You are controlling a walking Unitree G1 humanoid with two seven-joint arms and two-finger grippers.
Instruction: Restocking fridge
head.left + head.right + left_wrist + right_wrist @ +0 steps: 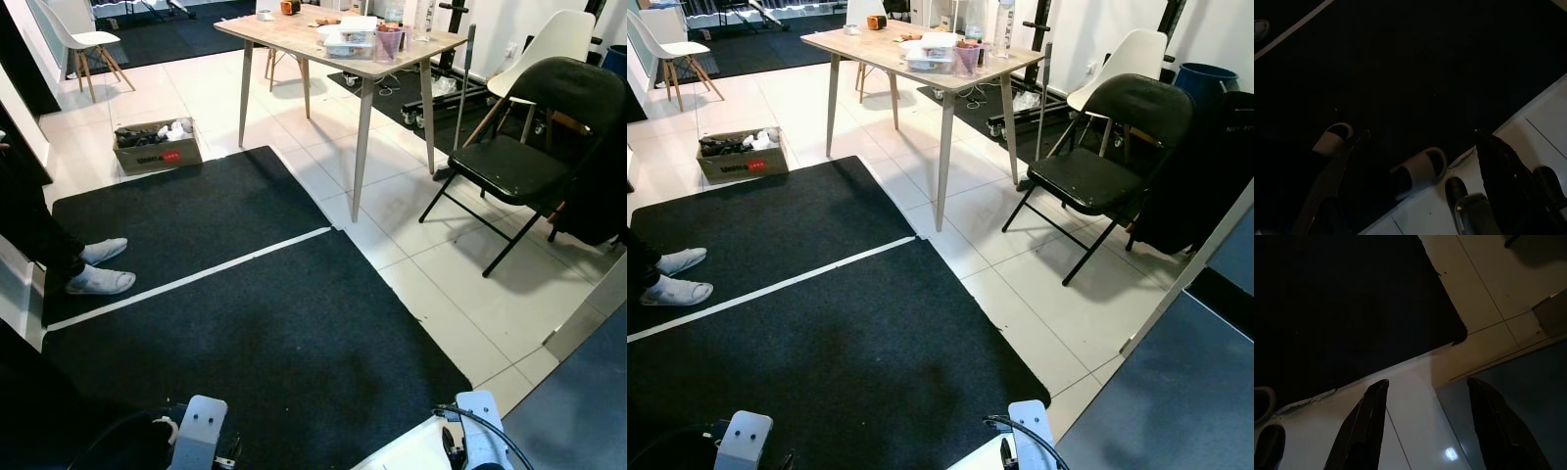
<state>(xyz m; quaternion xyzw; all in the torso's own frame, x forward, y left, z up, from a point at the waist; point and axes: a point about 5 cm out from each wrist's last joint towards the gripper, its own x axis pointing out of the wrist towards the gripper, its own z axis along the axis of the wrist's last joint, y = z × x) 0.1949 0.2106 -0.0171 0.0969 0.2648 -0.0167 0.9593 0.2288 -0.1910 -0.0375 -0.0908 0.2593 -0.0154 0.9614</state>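
Both arms hang low at the bottom of the head views, the left arm (201,433) and the right arm (477,431). In the dim left wrist view my left gripper (1422,134) is open over the black mat, with nothing between its fingers. My right gripper (1426,382) is open too, empty, above the mat's edge and pale tiles. Far ahead a wooden table (294,39) carries clear food containers (351,39), a pink cup (388,41) and a bottle.
A black mat (245,313) with a white tape line covers the floor ahead. A person's socked feet (98,269) stand at its left edge. A cardboard box (157,147) sits beyond it, a black folding chair (529,147) on the right, and a blue-grey panel (588,411) at near right.
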